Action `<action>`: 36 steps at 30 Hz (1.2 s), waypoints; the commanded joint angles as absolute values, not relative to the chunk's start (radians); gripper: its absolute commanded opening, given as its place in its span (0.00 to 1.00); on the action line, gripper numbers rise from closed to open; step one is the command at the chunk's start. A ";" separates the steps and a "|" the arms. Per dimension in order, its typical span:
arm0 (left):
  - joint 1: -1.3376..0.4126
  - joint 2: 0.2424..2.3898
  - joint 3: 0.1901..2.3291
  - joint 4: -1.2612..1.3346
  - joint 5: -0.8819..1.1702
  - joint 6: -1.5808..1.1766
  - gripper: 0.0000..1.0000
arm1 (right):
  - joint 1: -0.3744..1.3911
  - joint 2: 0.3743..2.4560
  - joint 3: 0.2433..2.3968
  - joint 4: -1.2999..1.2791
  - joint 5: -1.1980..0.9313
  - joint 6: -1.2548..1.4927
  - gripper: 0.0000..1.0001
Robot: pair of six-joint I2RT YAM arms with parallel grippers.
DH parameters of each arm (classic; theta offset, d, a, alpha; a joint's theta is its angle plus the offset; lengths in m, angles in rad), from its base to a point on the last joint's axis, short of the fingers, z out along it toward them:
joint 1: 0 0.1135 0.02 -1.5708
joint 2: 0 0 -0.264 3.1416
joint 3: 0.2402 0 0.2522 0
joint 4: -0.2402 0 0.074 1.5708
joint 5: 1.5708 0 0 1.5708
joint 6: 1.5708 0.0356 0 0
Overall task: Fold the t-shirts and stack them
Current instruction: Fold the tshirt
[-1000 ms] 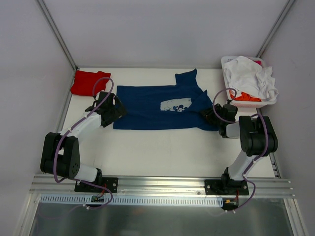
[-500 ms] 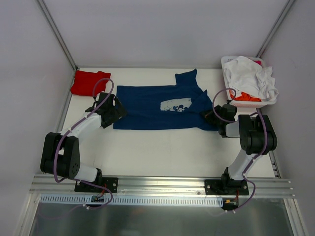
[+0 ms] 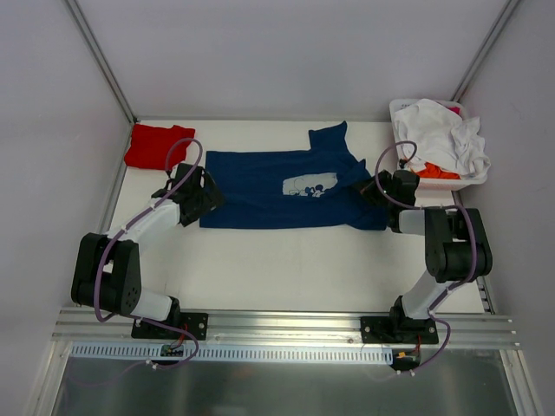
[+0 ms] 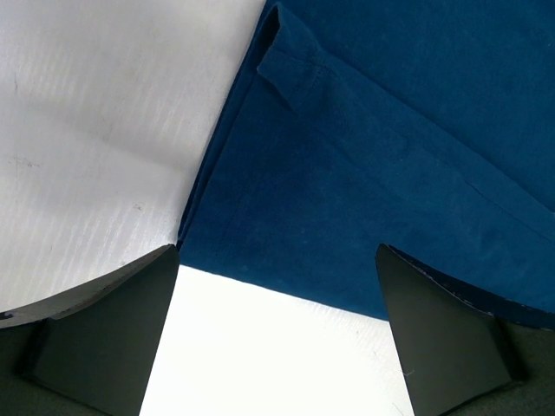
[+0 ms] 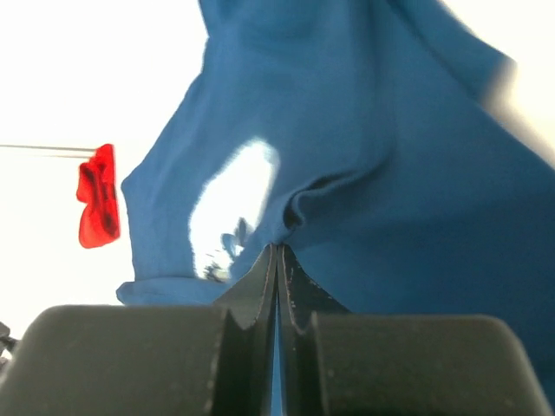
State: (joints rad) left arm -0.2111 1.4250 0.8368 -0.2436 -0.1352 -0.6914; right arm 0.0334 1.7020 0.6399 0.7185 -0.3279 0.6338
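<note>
Left gripper (image 4: 276, 269) spread wide over left edge of navy tee (image 3: 260, 195). Right gripper (image 5: 277, 260) pinched, apparently on its right fold.

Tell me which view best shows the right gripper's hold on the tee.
Right wrist: right gripper shut, navy tee bunched at its tips. Top external shows only where it meets the tee; left wrist shows just the opposite edge.

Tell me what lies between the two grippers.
The navy t-shirt, spread out with its pale print up, spans the stretch from the left gripper to the right gripper, as the top external view shows.
</note>
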 commanded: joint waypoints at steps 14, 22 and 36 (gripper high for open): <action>-0.238 1.428 0.838 -0.244 -0.163 -0.698 0.99 | 0.147 1.859 0.965 0.637 -0.356 0.591 0.00; -0.238 1.451 0.856 -0.244 -0.169 -0.693 0.99 | 0.152 1.948 1.048 0.614 -0.368 0.597 0.36; -0.236 1.552 0.902 -0.229 -0.126 -0.683 0.99 | 0.149 1.874 1.000 0.566 -0.342 0.581 0.41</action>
State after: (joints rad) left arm -0.2298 1.5021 0.8623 -0.2409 -0.1383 -0.6914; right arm 0.1467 1.9316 1.0084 0.5587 -0.3515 0.5861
